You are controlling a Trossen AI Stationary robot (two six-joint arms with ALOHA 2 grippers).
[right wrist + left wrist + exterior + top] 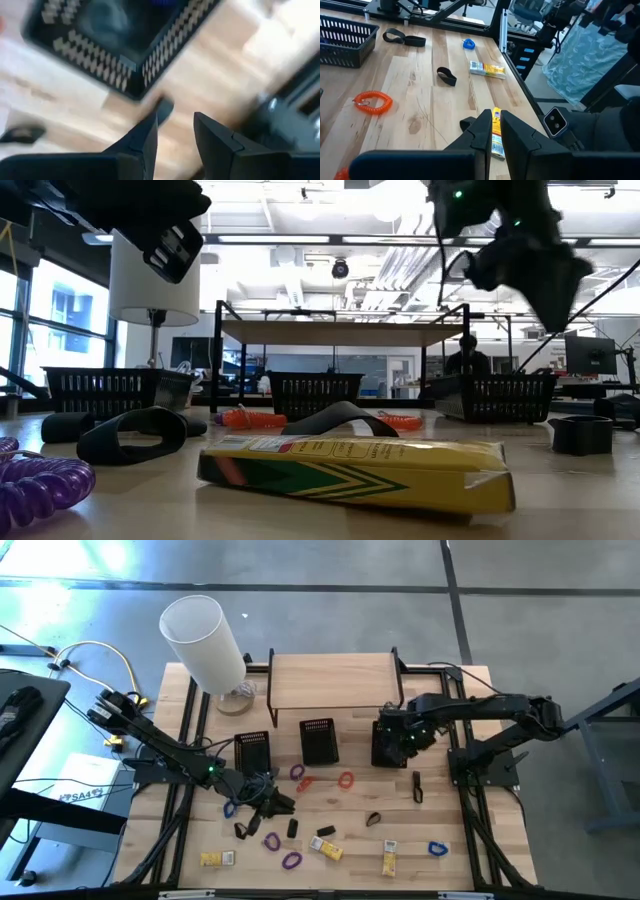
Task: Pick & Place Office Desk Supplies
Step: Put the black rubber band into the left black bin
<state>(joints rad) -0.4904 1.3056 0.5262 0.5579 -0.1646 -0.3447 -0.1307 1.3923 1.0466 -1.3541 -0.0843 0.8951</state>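
On the wooden table (440, 840), office supplies lie scattered along the near half: purple loops (291, 861), black clips (293, 828), yellow blocks (326, 849), orange loops (346, 780), two blue loops (436, 849). Left gripper (278, 803) sits low among them, jaws together, nothing between. Right gripper (396, 745) hangs over the right black basket (386, 743), jaws slightly apart, empty.

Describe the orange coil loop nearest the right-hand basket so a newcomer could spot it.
Start at the wooden shelf along the table's far edge, then drop to the three black baskets in front of it. Between the middle basket and the right basket, slightly nearer the table's front, lies the orange coil loop. Its neighbours are a purple loop and a red-orange one.
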